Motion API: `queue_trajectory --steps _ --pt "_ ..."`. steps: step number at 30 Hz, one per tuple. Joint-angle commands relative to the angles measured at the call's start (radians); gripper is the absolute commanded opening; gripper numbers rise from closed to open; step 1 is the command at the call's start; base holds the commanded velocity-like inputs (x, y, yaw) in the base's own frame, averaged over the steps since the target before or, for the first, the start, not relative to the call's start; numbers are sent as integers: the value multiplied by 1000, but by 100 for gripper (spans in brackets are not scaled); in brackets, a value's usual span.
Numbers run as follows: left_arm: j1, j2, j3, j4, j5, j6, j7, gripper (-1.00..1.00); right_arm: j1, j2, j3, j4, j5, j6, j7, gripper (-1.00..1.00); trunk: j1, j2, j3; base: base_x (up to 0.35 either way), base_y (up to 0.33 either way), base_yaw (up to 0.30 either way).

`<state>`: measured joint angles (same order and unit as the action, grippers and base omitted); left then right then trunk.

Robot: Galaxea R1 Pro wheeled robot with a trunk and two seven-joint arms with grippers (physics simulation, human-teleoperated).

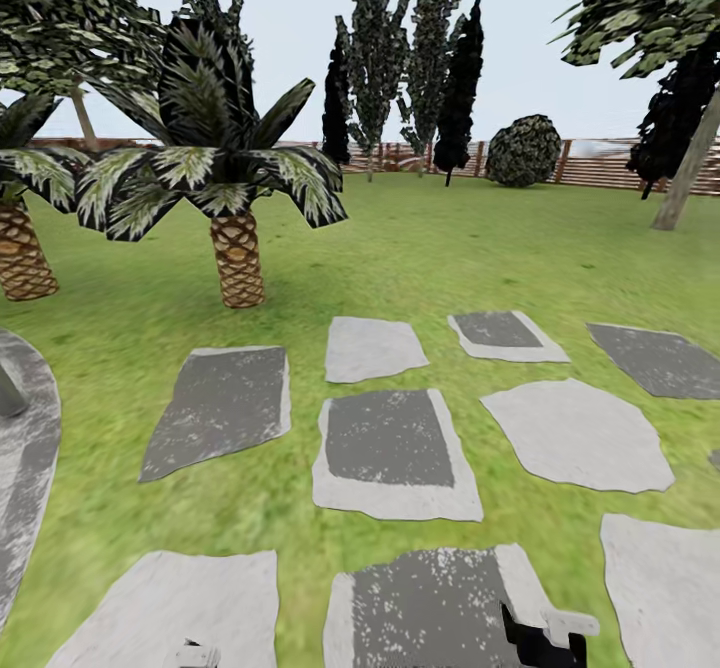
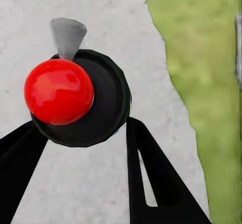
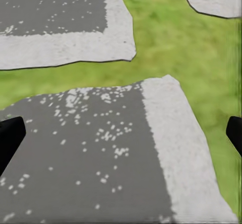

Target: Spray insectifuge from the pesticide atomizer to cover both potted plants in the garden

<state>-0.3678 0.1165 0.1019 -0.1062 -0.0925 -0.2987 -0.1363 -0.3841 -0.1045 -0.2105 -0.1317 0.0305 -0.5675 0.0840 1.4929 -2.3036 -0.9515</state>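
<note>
In the left wrist view my left gripper (image 2: 83, 131) is shut on the pesticide atomizer (image 2: 108, 100). From here the atomizer is a dark round body with a red ball and a pale grey cone at its front, held over a light grey slab (image 2: 101, 27). A pale grey tip (image 1: 192, 655) pokes up at the head view's lower edge. My right gripper (image 1: 545, 643) (image 3: 121, 136) is open, its black fingertips (image 3: 10, 138) wide apart above a dark speckled slab (image 3: 85, 153). The potted plants are out of view.
Grey stepping slabs (image 1: 390, 443) lie across the green lawn (image 1: 440, 248) ahead. Two scaly-trunked palms (image 1: 236, 253) stand at the left. A round paved patio (image 1: 25, 468) with a grey post (image 1: 10, 393) is at the left edge. Trees, a bush (image 1: 523, 151) and a slatted fence (image 1: 600, 163) close the far side.
</note>
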Motion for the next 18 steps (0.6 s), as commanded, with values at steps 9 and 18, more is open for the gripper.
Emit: queue_trajectory --steps 9,18 --pt "0 0 9 0 -10 -3 -2 -100 -1 0 -9 1 3 -3 8 100 0 0 -7 0 0 -272" --pt "0 0 9 0 -10 -3 -2 -100 -1 0 -9 1 2 -3 7 100 0 0 -12 0 0 -273"
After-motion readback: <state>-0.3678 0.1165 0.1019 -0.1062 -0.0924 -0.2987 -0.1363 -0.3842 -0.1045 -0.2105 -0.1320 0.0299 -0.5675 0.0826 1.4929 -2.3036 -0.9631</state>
